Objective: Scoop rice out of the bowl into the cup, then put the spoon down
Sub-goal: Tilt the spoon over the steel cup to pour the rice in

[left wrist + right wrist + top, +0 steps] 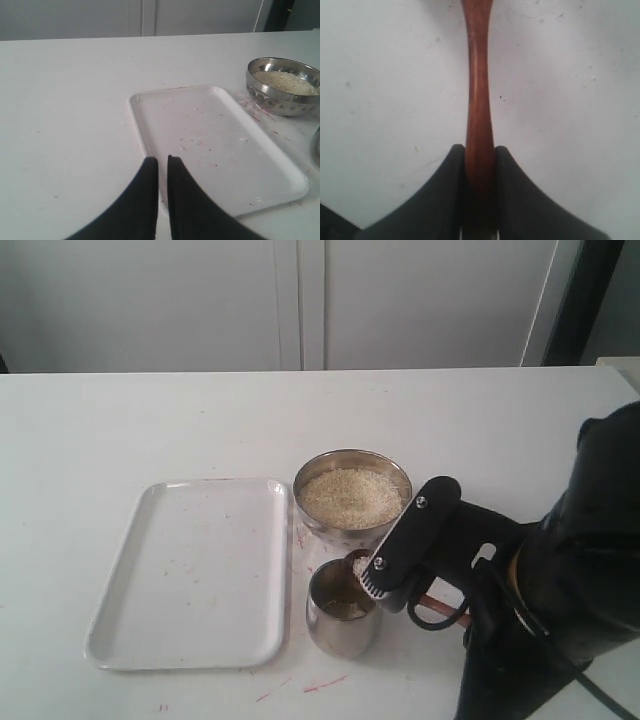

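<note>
The steel bowl point(331, 463) holds a mound of rice point(350, 496) and also shows in the left wrist view point(270, 100). In front of it stands the steel cup point(340, 632) with a little rice point(345, 609) in its bottom. My right gripper point(385, 575) hangs to the right of the cup, shut on the wooden spoon point(477, 75). The spoon's handle pokes out ahead of the fingers, and its bowl is mostly hidden by the gripper. My left gripper point(163, 159) is slightly open and empty, low over the tray's near edge.
A white tray point(190, 570) lies left of the bowl and cup, bare but for reddish specks point(215, 135). The right arm's black bulk point(560, 590) fills the front right corner. White cabinet doors stand behind the table's far edge.
</note>
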Motion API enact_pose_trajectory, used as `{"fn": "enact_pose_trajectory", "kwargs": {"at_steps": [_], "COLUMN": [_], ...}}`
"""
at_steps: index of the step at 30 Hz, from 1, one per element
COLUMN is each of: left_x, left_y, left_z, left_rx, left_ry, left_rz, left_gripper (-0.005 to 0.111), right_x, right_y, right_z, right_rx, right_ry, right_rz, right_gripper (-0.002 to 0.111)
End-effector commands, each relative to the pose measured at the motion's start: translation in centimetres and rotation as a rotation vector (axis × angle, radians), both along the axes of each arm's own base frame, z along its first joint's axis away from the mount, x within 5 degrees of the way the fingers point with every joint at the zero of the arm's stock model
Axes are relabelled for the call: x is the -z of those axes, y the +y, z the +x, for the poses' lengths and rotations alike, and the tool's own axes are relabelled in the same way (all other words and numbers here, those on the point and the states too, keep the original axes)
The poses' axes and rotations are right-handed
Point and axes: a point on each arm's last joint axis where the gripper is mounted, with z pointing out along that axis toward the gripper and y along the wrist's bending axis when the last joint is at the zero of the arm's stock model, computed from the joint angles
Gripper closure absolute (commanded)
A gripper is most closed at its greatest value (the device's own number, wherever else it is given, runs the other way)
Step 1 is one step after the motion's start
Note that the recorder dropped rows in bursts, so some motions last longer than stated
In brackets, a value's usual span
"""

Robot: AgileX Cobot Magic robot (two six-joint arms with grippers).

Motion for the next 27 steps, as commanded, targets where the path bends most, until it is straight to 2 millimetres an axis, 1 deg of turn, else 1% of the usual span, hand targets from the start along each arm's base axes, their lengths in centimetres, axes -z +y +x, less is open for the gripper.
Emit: {"fn": "enact_pose_trajectory", "kwargs": {"at_steps": [1, 7, 17, 27], "left_x": [-0.2, -0.2, -0.2, -0.2], "left_y": [0.0, 0.0, 0.0, 0.0], "left_z": [0.0, 0.0, 0.0, 0.0], "left_rx": [0.007, 0.007, 0.007, 0.007], "left_ry": [-0.007, -0.007, -0.007, -0.007], "left_rz": [-0.011, -0.011, -0.011, -0.011], "left_gripper": [0.092, 0.092, 0.092, 0.092], "right_x": [0.5, 0.9, 1.6, 1.5], "right_y": [0.4, 1.4, 1.8, 2.8], "right_z": [0.0, -0.1, 0.1, -0.6], "right_rx": [-0.030, -0.071, -0.069, -0.109], "right_ry": [-0.045, -0.105, -0.147, -0.196], "right_rz": [-0.131, -0.183, -0.350, -0.346], "right_gripper": [0.108, 0.108, 0.108, 0.108]}}
